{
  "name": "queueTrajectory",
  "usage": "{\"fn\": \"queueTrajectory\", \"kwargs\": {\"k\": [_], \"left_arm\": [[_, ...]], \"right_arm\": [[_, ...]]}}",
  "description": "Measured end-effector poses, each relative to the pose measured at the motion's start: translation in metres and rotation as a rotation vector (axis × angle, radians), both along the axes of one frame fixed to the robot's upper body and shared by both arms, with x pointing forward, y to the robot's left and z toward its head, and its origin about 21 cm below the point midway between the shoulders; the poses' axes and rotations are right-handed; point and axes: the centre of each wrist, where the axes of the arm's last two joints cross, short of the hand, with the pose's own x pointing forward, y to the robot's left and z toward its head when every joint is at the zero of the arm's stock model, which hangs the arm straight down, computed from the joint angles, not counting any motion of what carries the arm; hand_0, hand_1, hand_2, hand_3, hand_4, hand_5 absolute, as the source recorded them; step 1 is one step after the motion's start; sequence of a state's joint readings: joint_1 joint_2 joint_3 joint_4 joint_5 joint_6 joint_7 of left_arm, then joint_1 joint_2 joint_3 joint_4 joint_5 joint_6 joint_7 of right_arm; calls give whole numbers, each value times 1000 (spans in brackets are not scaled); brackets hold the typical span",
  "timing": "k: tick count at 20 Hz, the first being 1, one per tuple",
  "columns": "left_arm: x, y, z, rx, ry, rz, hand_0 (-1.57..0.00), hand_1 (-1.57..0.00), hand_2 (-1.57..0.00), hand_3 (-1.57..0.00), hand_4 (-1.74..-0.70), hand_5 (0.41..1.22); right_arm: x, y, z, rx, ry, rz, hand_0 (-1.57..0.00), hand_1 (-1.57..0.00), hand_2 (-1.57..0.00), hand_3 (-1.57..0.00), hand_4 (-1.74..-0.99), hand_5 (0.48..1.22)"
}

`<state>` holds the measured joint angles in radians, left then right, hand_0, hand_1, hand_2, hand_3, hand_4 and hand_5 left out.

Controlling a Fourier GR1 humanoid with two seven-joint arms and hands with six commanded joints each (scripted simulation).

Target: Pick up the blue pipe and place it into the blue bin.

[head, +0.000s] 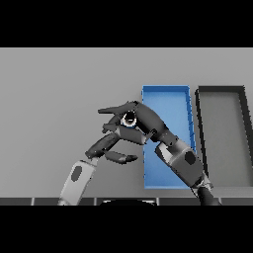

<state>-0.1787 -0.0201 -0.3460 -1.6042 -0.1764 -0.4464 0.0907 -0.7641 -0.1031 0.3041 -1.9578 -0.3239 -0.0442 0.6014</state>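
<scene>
Centrally in the frame, the right hand (136, 121) is hovering just left of the blue bin (166, 92), its fingers curling round a small pale ring-ended object with a dark hollow, which is most likely the end of the blue pipe (129, 118); little of its colour is showing, so the identification is resting partly on the task sentence. Judging by the raised pose, the hand is carrying the pipe clear of the table (59, 89) and keeping it beside the bin's left wall, presumably so that it can be moved rightward over the opening before release. Lower and to the left, the left hand (111, 148) is lying idle with its fingers loosely extended and holding nothing, apparently kept out of the way. As for containers, the blue bin, in the centre-right of the frame, is showing only its bare blue floor where the right arm is not covering it. Further right, a dark bin (200, 118) with a grey floor is standing just beside it, likewise appearing empty
</scene>
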Motion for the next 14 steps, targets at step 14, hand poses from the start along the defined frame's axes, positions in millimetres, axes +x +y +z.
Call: {"fn": "queueTrajectory", "kwargs": {"k": [14], "left_arm": [[-4, 4, -1, 35, -15, 10, 1, 1, 1, 1, -869, 418]], "right_arm": [[34, -137, 33, 45, 68, -592, -1571, -1571, -1571, -1571, -1741, 1221]]}}
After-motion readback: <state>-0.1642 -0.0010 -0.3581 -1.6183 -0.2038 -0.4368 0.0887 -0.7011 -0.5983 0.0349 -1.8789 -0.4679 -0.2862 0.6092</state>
